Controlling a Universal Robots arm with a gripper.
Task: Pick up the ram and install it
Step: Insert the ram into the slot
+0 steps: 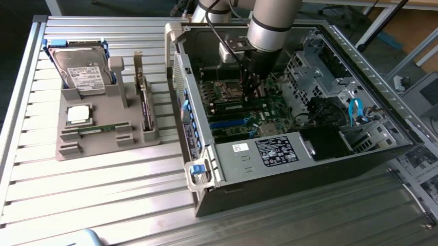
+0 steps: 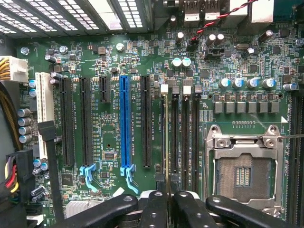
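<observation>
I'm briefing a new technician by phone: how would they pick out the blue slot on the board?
Look inside the open computer case lying on the slatted table, at the green motherboard. In its row of long parallel expansion slots, the blue slot sits between two black ones and ends in a light-blue latch. It is the only blue one.

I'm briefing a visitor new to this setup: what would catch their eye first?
The open computer case fills the exterior view's right, with the arm's hand reaching down onto its green motherboard. On the exterior view's left, a grey parts tray holds a hard drive.
</observation>
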